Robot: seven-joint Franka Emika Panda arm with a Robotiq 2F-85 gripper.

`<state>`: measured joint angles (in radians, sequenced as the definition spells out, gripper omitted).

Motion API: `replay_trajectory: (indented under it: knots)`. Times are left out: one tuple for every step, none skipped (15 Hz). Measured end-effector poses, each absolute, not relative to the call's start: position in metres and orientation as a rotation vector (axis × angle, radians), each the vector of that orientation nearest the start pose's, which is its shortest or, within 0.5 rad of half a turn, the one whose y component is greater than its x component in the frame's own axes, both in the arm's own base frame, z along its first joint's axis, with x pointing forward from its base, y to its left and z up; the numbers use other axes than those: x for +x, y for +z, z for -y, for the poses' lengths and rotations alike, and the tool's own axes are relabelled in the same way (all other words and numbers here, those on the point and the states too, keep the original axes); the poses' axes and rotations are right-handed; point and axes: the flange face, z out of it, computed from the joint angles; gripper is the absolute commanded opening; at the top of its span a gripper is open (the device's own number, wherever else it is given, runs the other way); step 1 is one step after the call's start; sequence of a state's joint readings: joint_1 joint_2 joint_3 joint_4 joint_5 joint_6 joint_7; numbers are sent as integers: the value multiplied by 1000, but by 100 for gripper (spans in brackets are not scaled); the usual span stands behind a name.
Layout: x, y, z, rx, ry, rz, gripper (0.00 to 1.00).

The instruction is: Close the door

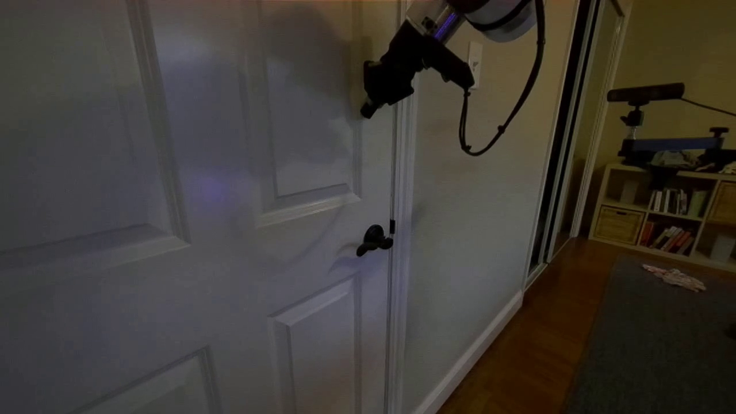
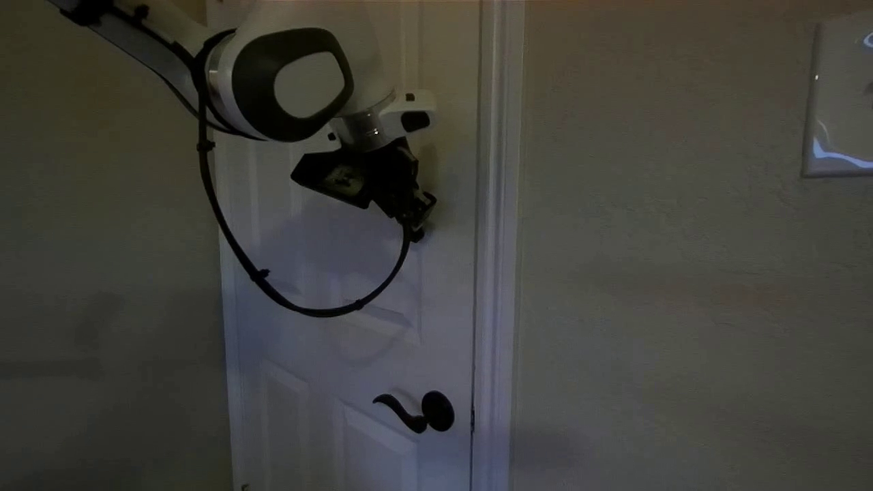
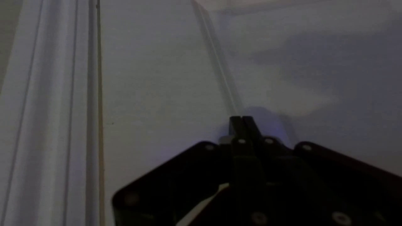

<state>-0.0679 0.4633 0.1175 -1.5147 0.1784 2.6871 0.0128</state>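
Observation:
The white panelled door (image 1: 224, 287) shows in both exterior views (image 2: 447, 307) and fills most of the wrist view (image 3: 157, 78). Its handle edge sits at the frame, flush or nearly so, with a thin dark line between them. The black lever handle (image 1: 374, 240) is on that edge, below my gripper, and also shows in an exterior view (image 2: 438, 410). My gripper (image 3: 241, 116) is shut and empty, fingertips together at the door's upper panel moulding. It shows in both exterior views (image 1: 368, 110) (image 2: 417, 235). I cannot tell whether the tips touch the door.
The white door frame (image 1: 405, 172) stands beside the door edge, also in the wrist view (image 3: 47, 110). A light switch (image 1: 475, 64) is on the wall behind the arm. A black cable (image 2: 273, 290) hangs in a loop from the arm. A shelf (image 1: 644, 210) and rug (image 1: 644, 345) are farther off.

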Motion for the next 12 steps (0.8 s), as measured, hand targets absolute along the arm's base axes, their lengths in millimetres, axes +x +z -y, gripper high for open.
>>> replay_trajectory:
  knots:
    - [734, 478, -18, -2772, -978, -148, 36]
    - [730, 475, -23, -2785, -925, -112, 41]
    - [724, 472, -29, -2794, -861, -74, 48]
    - [715, 470, -34, -2807, -793, -36, 54]
    - [704, 469, -38, -2822, -724, -5, 61]
    - [692, 469, -40, -2839, -656, 22, 67]
    - [678, 469, -42, -2856, -589, 42, 73]
    - [662, 470, -43, -2872, -522, 55, 80]
    - [646, 471, -43, -2887, -454, 65, 85]
    - [629, 471, -43, -2899, -392, 73, 93]
    - [612, 470, -43, -2911, -328, 79, 98]
    - [596, 468, -44, -2919, -271, 85, 100]
